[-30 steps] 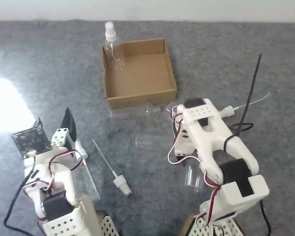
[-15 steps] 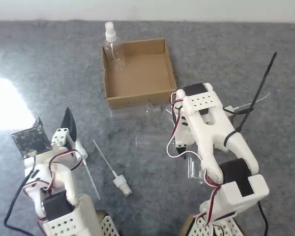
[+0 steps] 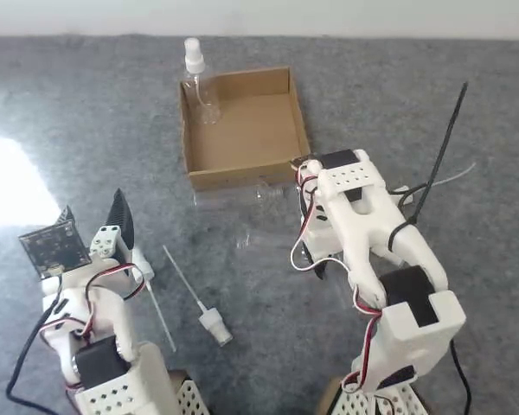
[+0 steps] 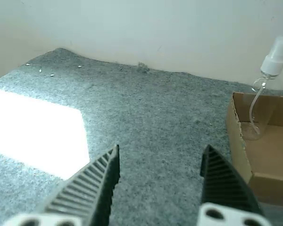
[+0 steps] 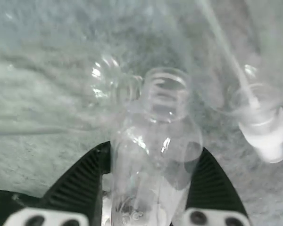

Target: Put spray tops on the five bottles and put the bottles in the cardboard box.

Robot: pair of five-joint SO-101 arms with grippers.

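Observation:
A clear open-necked bottle [image 5: 155,117] stands between the fingers of my right gripper [image 5: 152,153], which is shut on its body. A second clear bottle [image 5: 108,84] lies just beyond it, and a white spray top [image 5: 263,136] with its tube lies beside it. In the high view the right arm [image 3: 363,216] covers this bottle, close to the cardboard box [image 3: 242,164]. One bottle with a spray top [image 3: 197,82] stands in the box's far left corner. My left gripper [image 3: 95,216] is open and holds nothing, at the near left. A loose spray top [image 3: 214,324] lies on the table between the arms.
Clear bottles [image 3: 261,188] lie on the grey felt just in front of the box. Another spray top [image 3: 404,192] lies right of the right arm. A black strap [image 3: 441,147] sticks up from that arm. A bright light patch [image 3: 9,186] covers the left side.
The right arm has swung left and forward toward the box, carrying the clear bottle, which now sits hidden under it in the high view. The left arm has stayed still.

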